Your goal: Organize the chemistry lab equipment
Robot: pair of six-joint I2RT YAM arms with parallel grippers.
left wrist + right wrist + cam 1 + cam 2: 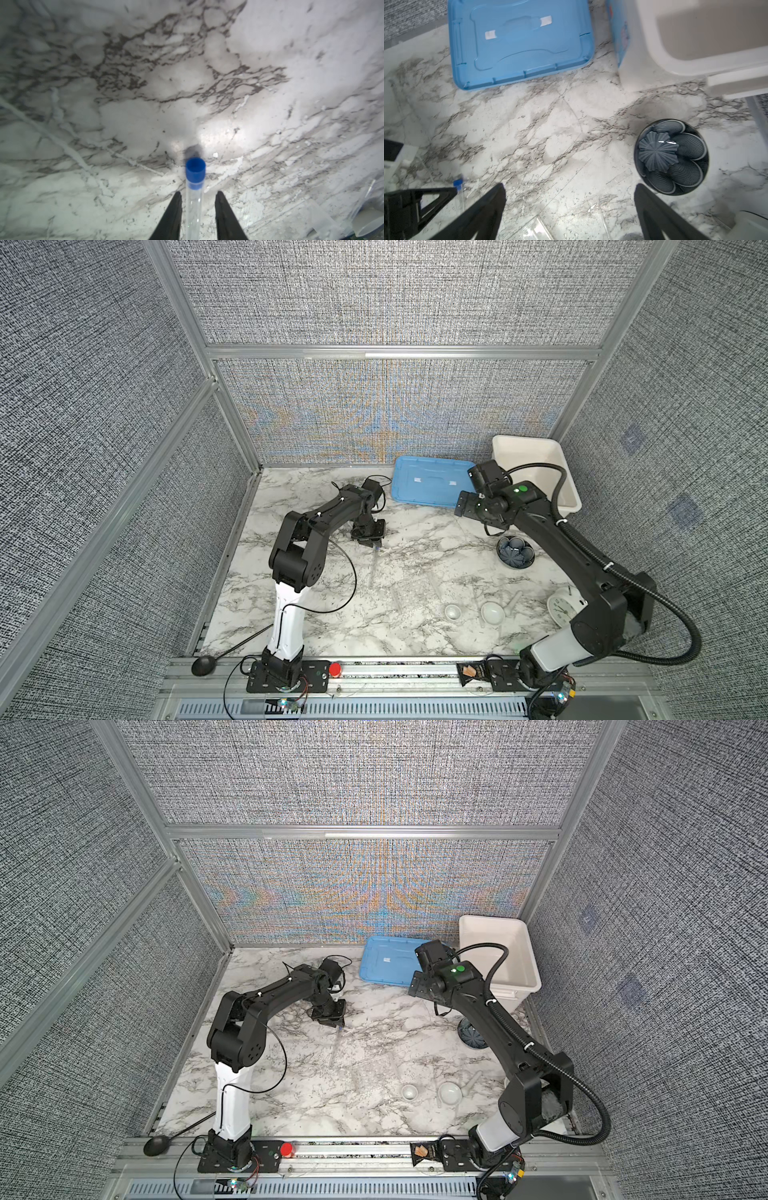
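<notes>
Marble-patterned tabletop (332, 614), blue lid (432, 485) lying flat at rear, white bin (525, 438) just beside it in rear right corner, dark patterned bowl (515, 552) near bin, round white alarm clock (559, 608) front right.

A slim, blue-capped clear tube (193, 209) is lying flat on the middle of the bench (353, 635), loose between my left hand's (197, 194) fingers. Near the front edge a smaller white bowl (453, 611) and a larger white bowl (493, 612) are sitting upright, with a short white pestle (514, 600) lying just beside the larger.
</notes>
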